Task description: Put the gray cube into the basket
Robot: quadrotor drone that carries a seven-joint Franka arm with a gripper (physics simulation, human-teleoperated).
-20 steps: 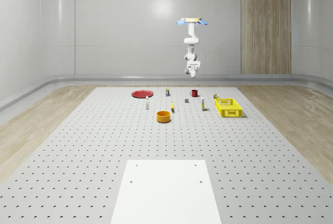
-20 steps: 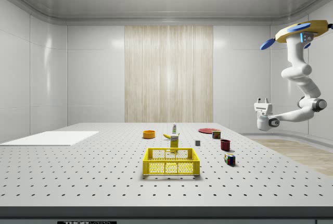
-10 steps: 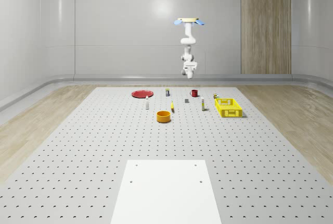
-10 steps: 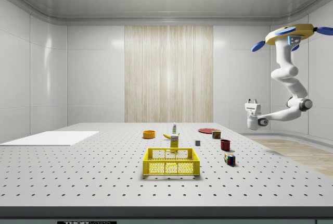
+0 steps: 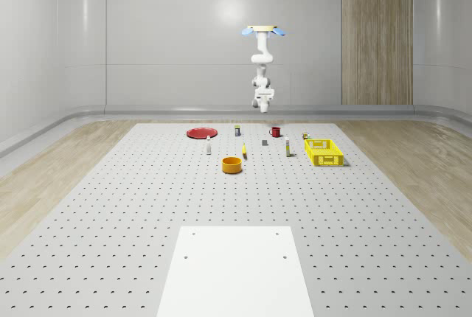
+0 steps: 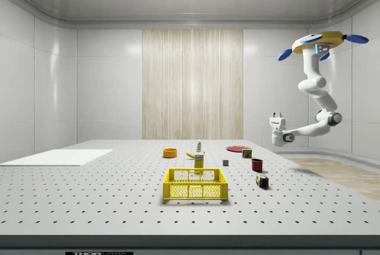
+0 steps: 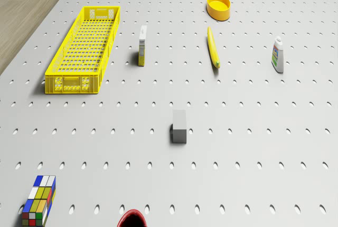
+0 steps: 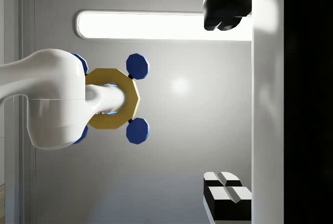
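Side view: the drone (image 6: 320, 42) hovers high above the table's (image 6: 89, 195) right end, gripper (image 6: 276, 116) pointing up, its fingers seemingly parted. The gray cube (image 7: 179, 126) lies on the table, the basket (image 7: 83, 48) at its ten o'clock, well apart.

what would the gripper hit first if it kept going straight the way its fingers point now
The gripper points straight up, away from the table. Nothing lies above it until the ceiling, so the way looks free, though depth is uncertain. The drone hovers high beside it.

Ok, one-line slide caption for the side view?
Drone hovers above the table's right end, arm hanging, gray cube untouched behind the yellow basket.
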